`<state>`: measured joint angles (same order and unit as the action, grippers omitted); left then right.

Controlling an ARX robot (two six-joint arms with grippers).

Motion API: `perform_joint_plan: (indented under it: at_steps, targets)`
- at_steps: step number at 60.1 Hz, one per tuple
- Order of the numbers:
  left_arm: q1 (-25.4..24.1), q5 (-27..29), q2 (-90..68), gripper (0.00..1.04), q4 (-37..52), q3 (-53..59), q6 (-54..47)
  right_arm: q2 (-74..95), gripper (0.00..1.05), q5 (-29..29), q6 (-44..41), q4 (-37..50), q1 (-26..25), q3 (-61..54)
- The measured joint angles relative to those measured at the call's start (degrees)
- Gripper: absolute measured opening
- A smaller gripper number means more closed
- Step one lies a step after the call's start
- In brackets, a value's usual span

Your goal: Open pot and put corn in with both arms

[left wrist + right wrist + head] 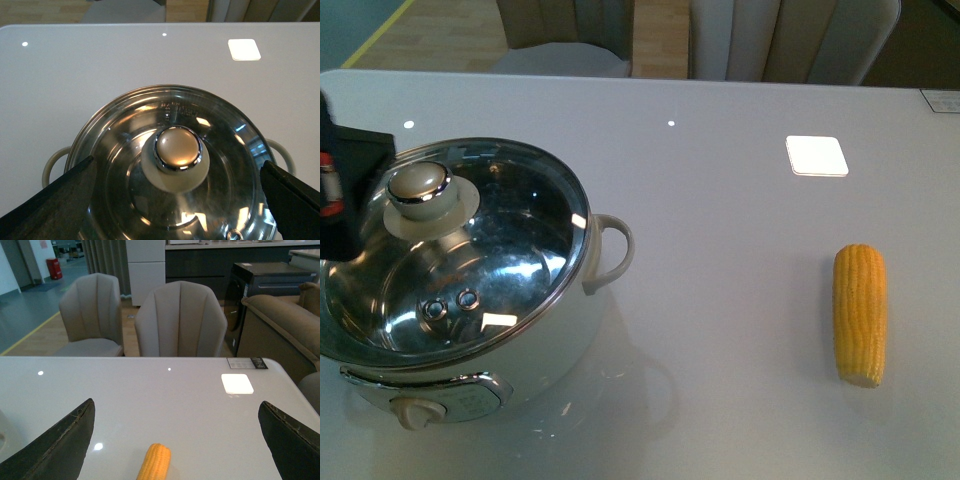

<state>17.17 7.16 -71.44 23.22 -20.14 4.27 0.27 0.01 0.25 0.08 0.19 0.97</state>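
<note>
The white pot point(570, 330) stands at the table's front left with its glass lid point(510, 240) resting on it. The lid's knob point(418, 187) is cream with a chrome ring. My left gripper point(177, 161) hangs open above the lid, and the knob point(177, 150) lies between its black fingers point(55, 205) without touching them. Only a black part of the left arm point(342, 190) shows at the front view's left edge. The yellow corn point(860, 313) lies on the table to the right. My right gripper point(176, 402) is open above the table, with the corn point(155, 462) below and between its fingers point(292, 440).
The pot's white loop handle point(610, 250) points toward the corn, and its control knob point(415, 412) faces me. A bright square light patch point(816, 155) shines on the white table point(720, 250). Grey chairs point(180, 320) stand past the far edge.
</note>
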Motion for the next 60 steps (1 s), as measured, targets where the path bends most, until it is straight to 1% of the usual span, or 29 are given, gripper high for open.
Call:
perform_joint_plan:
  at_steps: [8, 21, 34, 56, 59, 60]
  targets:
    - [0.0, 0.4, -10.0, 0.98, 7.2, -3.1, -0.4, 0.0, 0.96, 0.0, 0.0, 0.0, 0.0, 0.0]
    - [0.2, 1.5, -20.9, 0.98, 13.3, -6.3, -0.4, 0.0, 0.96, 0.0, 0.0, 0.0, 0.0, 0.0]
    - [0.2, 2.6, -28.3, 0.98, 15.9, -8.2, -0.3, 0.0, 0.96, 0.0, 0.0, 0.0, 0.0, 0.0]
    - [2.2, 4.1, -33.6, 0.98, 17.7, -9.7, 1.0, 0.0, 0.96, 0.0, 0.0, 0.0, 0.0, 0.0]
    - [2.4, 4.2, -33.8, 0.93, 17.7, -9.9, 1.3, 0.0, 0.96, 0.0, 0.0, 0.0, 0.0, 0.0]
    - [2.5, 4.5, -33.9, 0.89, 17.7, -10.0, 1.3, 0.0, 0.96, 0.0, 0.0, 0.0, 0.0, 0.0]
